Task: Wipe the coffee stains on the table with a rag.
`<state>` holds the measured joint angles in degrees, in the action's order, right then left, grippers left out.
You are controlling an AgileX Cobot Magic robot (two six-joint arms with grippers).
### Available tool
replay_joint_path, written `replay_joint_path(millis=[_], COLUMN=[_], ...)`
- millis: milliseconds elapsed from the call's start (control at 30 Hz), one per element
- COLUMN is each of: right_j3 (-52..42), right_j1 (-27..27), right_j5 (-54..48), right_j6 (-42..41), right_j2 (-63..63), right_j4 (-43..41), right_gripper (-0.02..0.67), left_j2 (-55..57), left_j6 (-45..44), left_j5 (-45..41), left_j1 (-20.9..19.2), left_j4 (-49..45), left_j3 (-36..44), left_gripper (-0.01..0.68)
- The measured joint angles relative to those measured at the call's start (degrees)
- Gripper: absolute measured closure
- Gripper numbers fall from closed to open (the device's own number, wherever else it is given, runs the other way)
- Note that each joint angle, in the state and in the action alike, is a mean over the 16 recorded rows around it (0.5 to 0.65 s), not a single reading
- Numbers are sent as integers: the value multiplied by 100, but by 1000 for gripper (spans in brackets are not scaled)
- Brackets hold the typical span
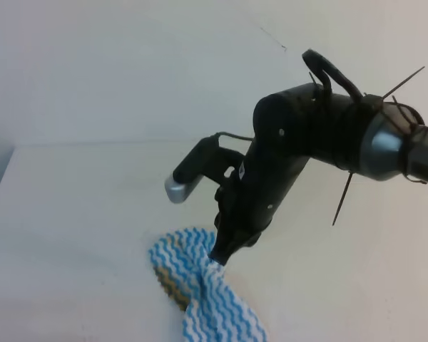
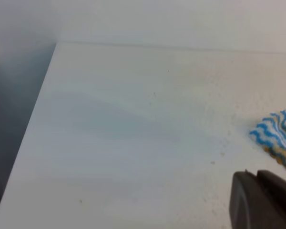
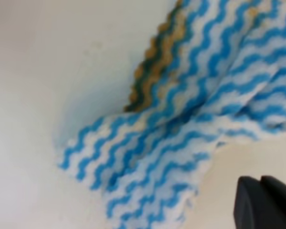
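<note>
One rag (image 1: 203, 299) is in sight, white with blue wavy stripes, lying bunched on the table (image 1: 71, 235) toward six o'clock in the high view, and its lower end is cut off by the bottom edge. It is pinched in at the middle so it spreads like a bow to either side. A tan-brown band (image 3: 155, 71) runs along one scalloped edge of it in the right wrist view, and the same brownish edge shows at the rag's lower left from above. No separate blotch of coffee can be made out on the bare white top; it may lie under the cloth, but the pictures do not settle that.

One pincer is plainly seen, the right gripper (image 1: 218, 260), coming down from two o'clock on its black arm. Its tips are drawn together above the rag at the pinched waist, not gripping the cloth there. In its own camera only a dark corner of a finger (image 3: 264, 202) shows at five o'clock, with the rag filling the frame above it.

The left gripper (image 2: 262, 200) appears only as a dark block at five o'clock of its view, the rag's corner just up and right of it; whether it is apart or together I cannot tell.
</note>
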<state>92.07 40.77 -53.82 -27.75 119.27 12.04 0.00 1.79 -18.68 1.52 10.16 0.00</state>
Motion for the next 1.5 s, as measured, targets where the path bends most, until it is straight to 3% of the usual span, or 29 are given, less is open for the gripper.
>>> replay_joint_path(millis=[533,1200,1500], right_j3=[-1215,-1225,-1149], right_j1=[137,250,-125], right_j5=[582,2081,2555], right_j6=[-669,-786,-304], right_j2=[-439,108,411], right_j4=[943,1013,924], right_gripper=[639,640,640], left_j2=[0,0,0], left_j6=[-2,0,6], left_j5=[0,0,0], left_j1=[0,0,0], left_j4=[0,0,0], left_j3=[0,0,0], left_gripper=[677,677,677])
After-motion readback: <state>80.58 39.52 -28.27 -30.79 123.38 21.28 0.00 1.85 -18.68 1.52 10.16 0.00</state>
